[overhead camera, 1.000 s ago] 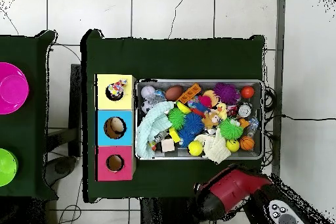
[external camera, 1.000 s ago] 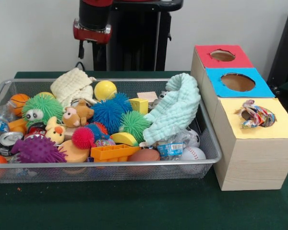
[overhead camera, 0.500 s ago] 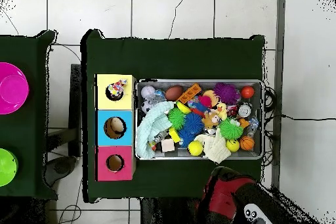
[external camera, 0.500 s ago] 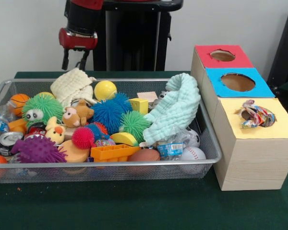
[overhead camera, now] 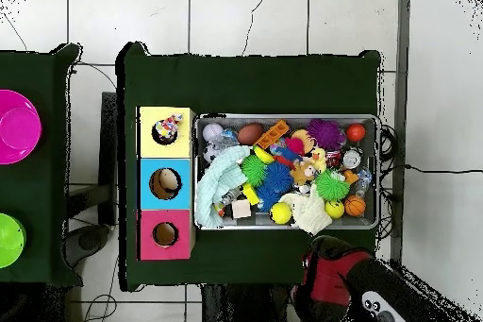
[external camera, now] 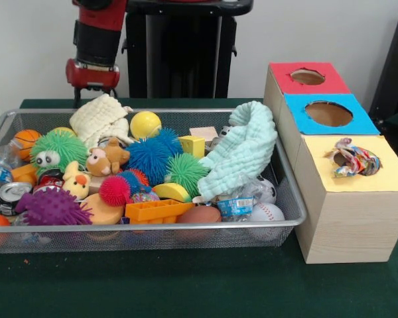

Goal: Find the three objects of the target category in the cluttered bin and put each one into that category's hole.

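Since the prior frame, gripper (external camera: 91, 99) shifted toward bin's (external camera: 186, 227) far corner; fingers are open. Advise descending squarely over cream cloth (external camera: 101, 117).

red-and-black cylindrical arm (external camera: 95, 40), red collar ring, black pedestal (external camera: 179, 53).

Wire bin (external camera: 298, 215) crammed with toys; three-hole box (external camera: 348, 218) beside.

Bin (external camera: 298, 215) beside three-hole box (external camera: 348, 225); toys inside bin.
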Robot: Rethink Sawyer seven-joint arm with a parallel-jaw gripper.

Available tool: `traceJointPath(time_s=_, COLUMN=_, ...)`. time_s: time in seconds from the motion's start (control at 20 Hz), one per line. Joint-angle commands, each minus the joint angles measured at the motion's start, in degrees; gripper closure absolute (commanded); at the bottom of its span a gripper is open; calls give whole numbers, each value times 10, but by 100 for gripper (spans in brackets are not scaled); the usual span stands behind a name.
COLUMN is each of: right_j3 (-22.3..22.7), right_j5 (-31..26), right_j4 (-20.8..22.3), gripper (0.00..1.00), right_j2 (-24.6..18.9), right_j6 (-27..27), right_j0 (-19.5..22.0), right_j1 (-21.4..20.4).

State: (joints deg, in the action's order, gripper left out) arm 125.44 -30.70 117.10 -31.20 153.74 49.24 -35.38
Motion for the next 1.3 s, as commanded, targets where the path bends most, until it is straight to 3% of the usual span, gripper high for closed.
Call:
traceJointPath(time_s=0.05, right_j3=-166, right_j5=75, right_j4=-100, gripper=0, right_j2=35, right_j6=20, right_j0=20, right_j1=200)
traceJointPath(time_s=0.15, right_j3=-176, right_j5=81, right_j4=-125, gripper=0, right_j2=42, right_j6=2, right_j0=23, right_j1=216)
traceJointPath(time_s=0.25, right_j3=-176, right_j5=76, right_j4=-108, gripper=0, right_j2=40, right_j6=19, right_j0=22, right_j1=221)
traceJointPath(time_s=0.35, right_j3=-165, right_j5=55, right_j4=-47, gripper=0, right_j2=22, right_j6=67, right_j0=22, right_j1=223)
traceJointPath(time_s=0.4, right_j3=-152, right_j5=30, right_j4=-1, gripper=0, right_j2=4, right_j6=96, right_j0=26, right_j1=221)
traceJointPath(time_s=0.45, right_j3=-116, right_j5=-21, right_j4=75, gripper=0, right_j2=-31, right_j6=144, right_j0=42, right_j1=216)
traceJointPath(time_s=0.5, right_j3=-92, right_j5=-57, right_j4=116, gripper=0, right_j2=-51, right_j6=168, right_j0=46, right_j1=206)
traceJointPath(time_s=0.6, right_j3=-83, right_j5=-53, right_j4=100, gripper=0, right_j2=-46, right_j6=153, right_j0=34, right_j1=180)
traceJointPath(time_s=0.65, right_j3=-78, right_j5=-46, right_j4=82, gripper=0, right_j2=-40, right_j6=144, right_j0=25, right_j1=159)
traceJointPath(time_s=0.75, right_j3=-82, right_j5=13, right_j4=-27, gripper=0, right_j2=-4, right_j6=70, right_j0=-12, right_j1=90)
traceJointPath(time_s=0.8, right_j3=-92, right_j5=53, right_j4=-123, gripper=0, right_j2=23, right_j6=-11, right_j0=-23, right_j1=52)
traceJointPath(time_s=0.9, right_j3=-79, right_j5=49, right_j4=-328, gripper=0, right_j2=1, right_j6=-222, right_j0=19, right_j1=-13)
traceJointPath(time_s=0.95, right_j3=-69, right_j5=27, right_j4=-393, gripper=0, right_j2=-26, right_j6=-282, right_j0=44, right_j1=-35)
traceJointPath(time_s=1.05, right_j3=-63, right_j5=-3, right_j4=-454, gripper=0, right_j2=-61, right_j6=-333, right_j0=66, right_j1=-55)
traceJointPath(time_s=1.3, right_j3=-75, right_j5=-45, right_j4=-504, gripper=0, right_j2=-85, right_j6=-360, right_j0=67, right_j1=-64)
